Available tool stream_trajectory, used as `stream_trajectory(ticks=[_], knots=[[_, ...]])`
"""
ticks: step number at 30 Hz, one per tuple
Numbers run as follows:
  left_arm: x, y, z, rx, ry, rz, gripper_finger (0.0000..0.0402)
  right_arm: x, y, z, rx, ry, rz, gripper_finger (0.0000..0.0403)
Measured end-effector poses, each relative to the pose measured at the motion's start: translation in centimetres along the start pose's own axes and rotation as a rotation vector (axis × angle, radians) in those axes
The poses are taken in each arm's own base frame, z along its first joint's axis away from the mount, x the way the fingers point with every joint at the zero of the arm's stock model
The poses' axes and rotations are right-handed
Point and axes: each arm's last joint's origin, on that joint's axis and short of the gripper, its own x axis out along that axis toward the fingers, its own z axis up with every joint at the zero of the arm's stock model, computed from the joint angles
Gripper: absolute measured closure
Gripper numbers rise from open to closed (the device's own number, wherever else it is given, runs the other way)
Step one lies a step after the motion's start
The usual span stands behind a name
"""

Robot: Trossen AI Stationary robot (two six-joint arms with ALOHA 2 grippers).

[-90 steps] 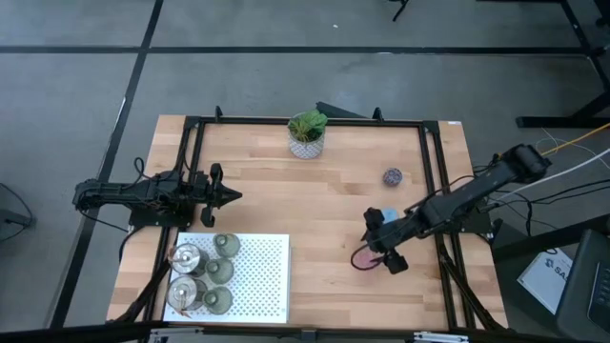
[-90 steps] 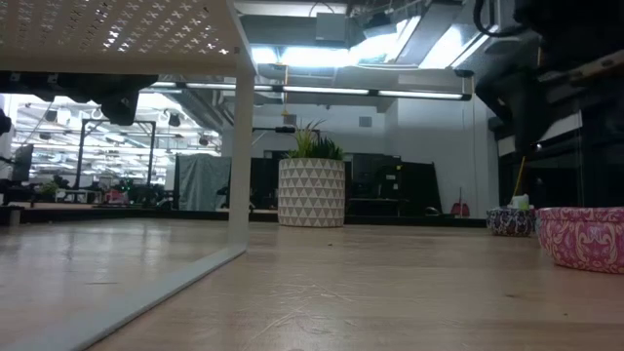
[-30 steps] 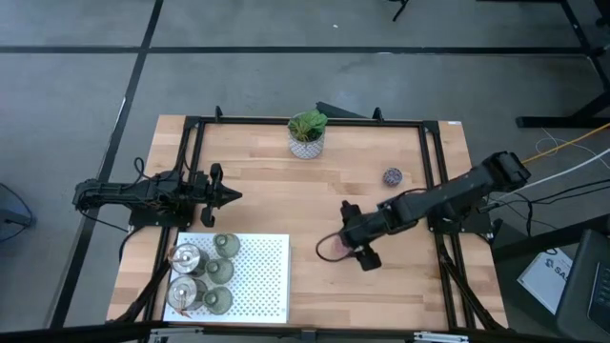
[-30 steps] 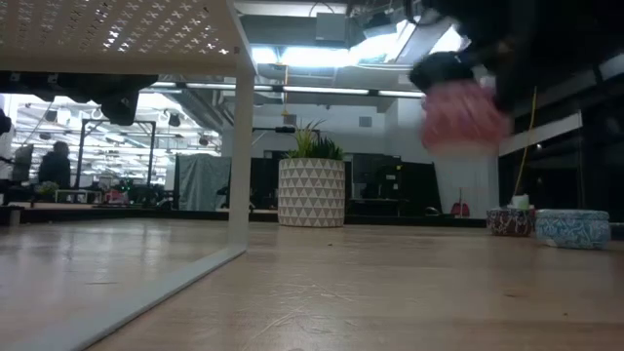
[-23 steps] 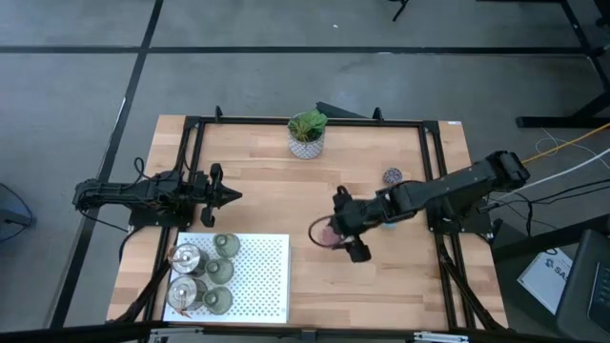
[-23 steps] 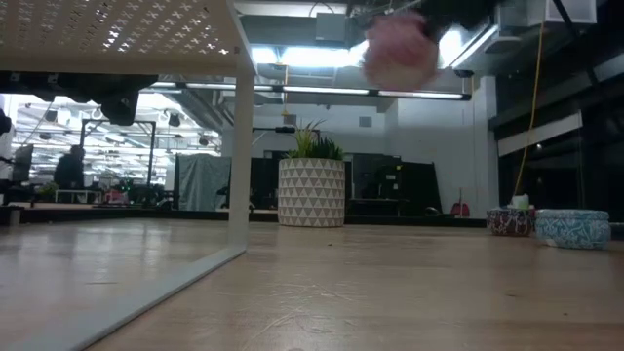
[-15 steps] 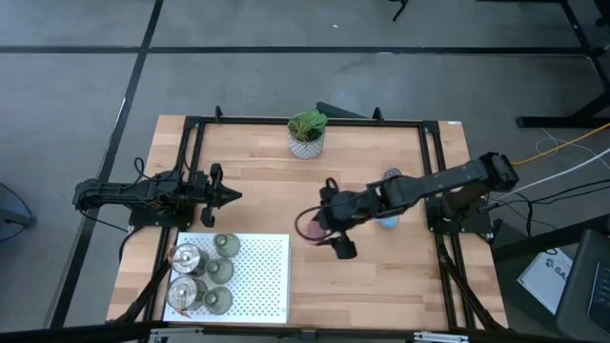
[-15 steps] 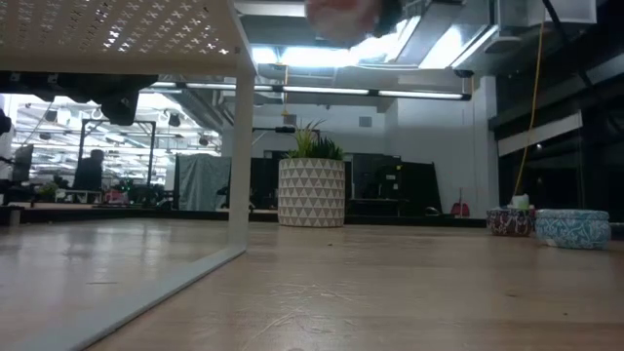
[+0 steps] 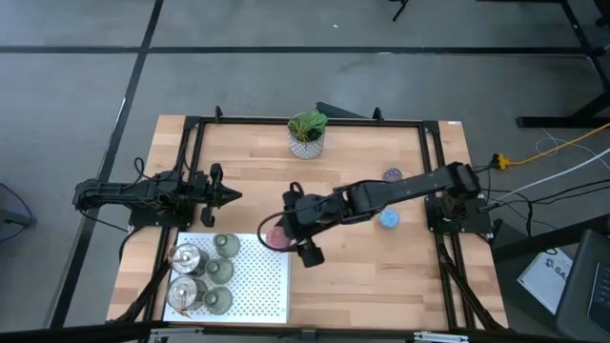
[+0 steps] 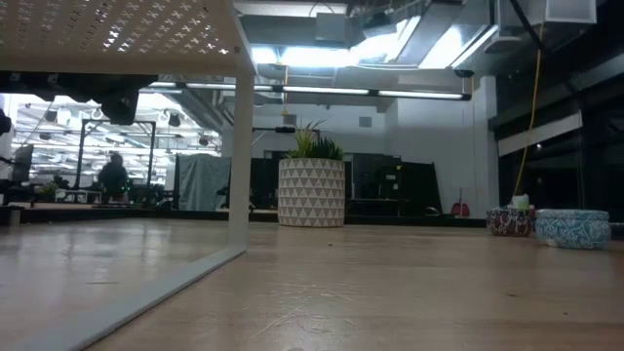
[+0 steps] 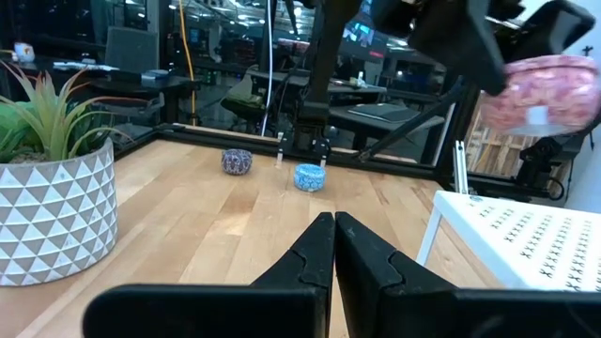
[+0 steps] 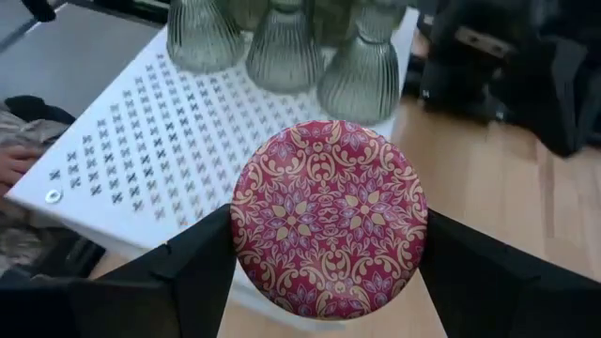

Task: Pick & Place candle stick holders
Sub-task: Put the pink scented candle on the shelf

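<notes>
My right gripper [image 9: 283, 232] is shut on the pink patterned candle stick holder [image 12: 329, 221], in the air over the right edge of the white perforated stand [image 9: 250, 281]. Two silver holders [image 9: 184, 272] and three olive-grey holders [image 9: 220, 272] stand on the stand's left part. The blue holder [image 9: 389, 219] and the speckled purple holder [image 9: 393, 175] rest on their bases on the wood at the right. My left gripper [image 9: 227, 196] is shut and empty at the table's left, beyond the stand's far edge. The pink holder does not show in the low view. My right gripper pinches the pink holder between its two fingers [image 12: 202, 263], one on each of its opposite sides [image 12: 246, 235]. The arm reaches in from the table's right. The holder is lifted clear, its round patterned face toward the wrist camera, above the stand's edge [image 12: 188, 235].
A green plant in a white patterned pot [image 9: 307, 133] stands at the far middle of the table. A black frame [image 9: 429, 171] runs along the table's edges. The stand is raised on legs [image 10: 239, 146]; its right part [image 9: 267, 286] bears nothing.
My right gripper has carried the pink holder toward the table's left edge, from the table's middle right to the white stand's right edge, and up, out of the low view's top. The gripper stays shut on it. The blue and purple holders have not moved.
</notes>
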Motion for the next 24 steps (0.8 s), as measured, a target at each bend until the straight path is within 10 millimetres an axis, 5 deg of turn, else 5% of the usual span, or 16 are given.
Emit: stream_trajectory(ticks=[14, 24], knots=[[0.0, 0.0, 0.0, 0.0, 0.0, 0.0, 0.0396, 5.5, 0.1, -1.3, -0.006, -0.043, 0.119, 0.0111], [0.0, 0.0, 0.0, 0.0, 0.001, 0.0, 0.0396, 6.1, -0.3, -1.8, 0.004, -0.02, 0.102, 0.01]])
